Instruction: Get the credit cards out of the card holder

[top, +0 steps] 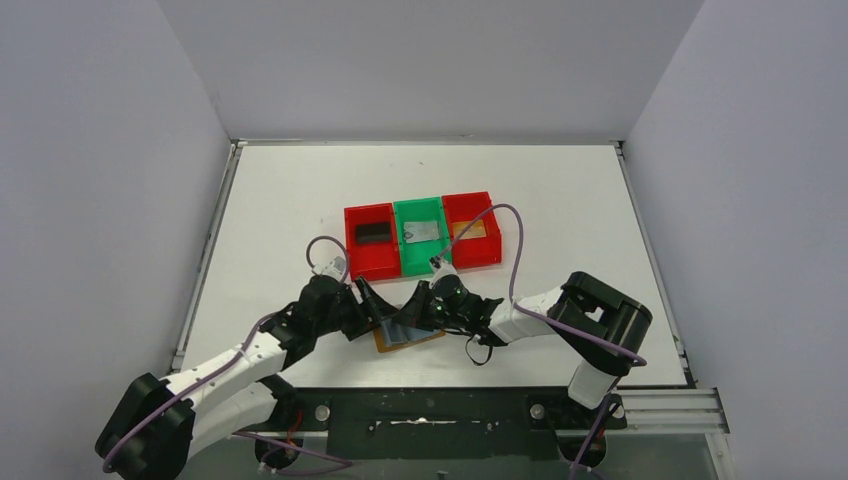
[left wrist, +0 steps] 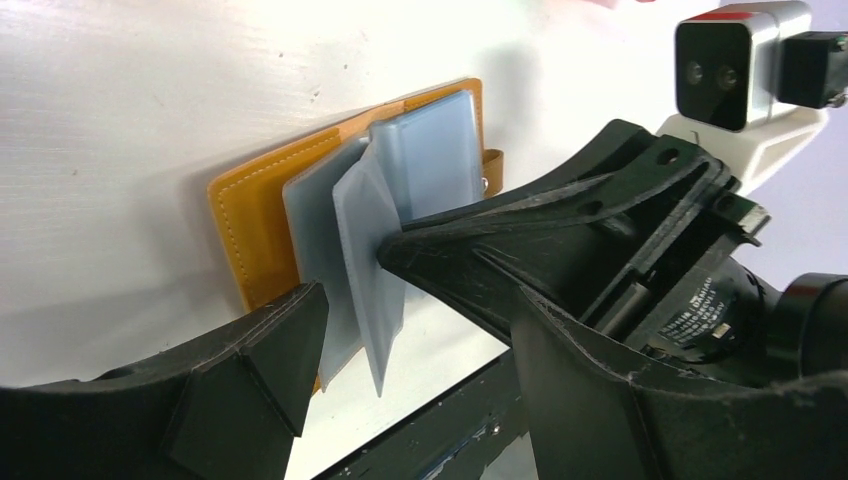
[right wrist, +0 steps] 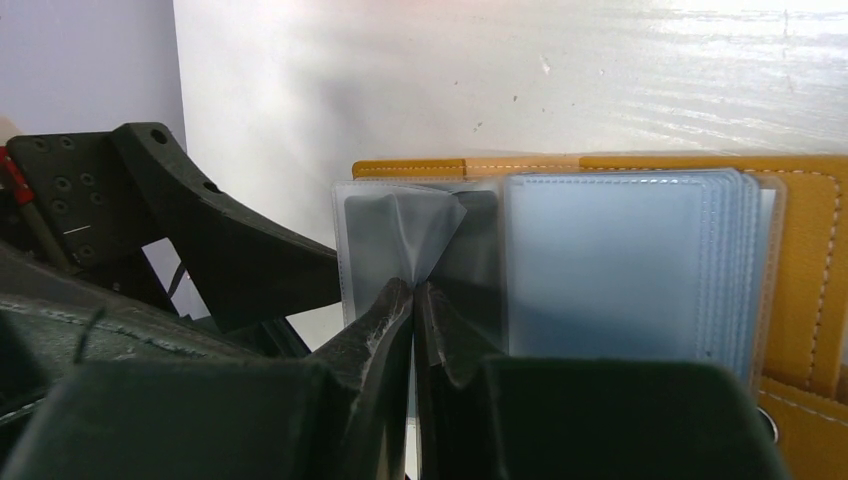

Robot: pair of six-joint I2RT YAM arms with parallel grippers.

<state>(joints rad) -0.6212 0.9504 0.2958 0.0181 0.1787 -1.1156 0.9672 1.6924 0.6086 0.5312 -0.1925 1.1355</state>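
Note:
The tan-brown card holder point(top: 425, 338) lies open near the table's front edge, its pale blue-grey sleeves point(left wrist: 430, 160) fanned out. My right gripper point(right wrist: 413, 287) is shut on one sleeve point(right wrist: 400, 235), pinching and puckering it; it also shows in the top view point(top: 413, 312). My left gripper point(left wrist: 410, 330) is open around the holder's near end, with one fingertip point(left wrist: 285, 325) against the holder's edge. A black card point(top: 372, 232), a silver-grey card point(top: 422, 231) and an orange-brown card point(top: 474, 229) lie in the bins. I see no card in the sleeves.
Three bins stand side by side behind the holder: a red one point(top: 352, 250), a green one point(top: 420, 262) and a red one point(top: 492, 252). The table's front edge with a black rail point(top: 440, 410) is just below the holder. Both arms crowd together over the holder.

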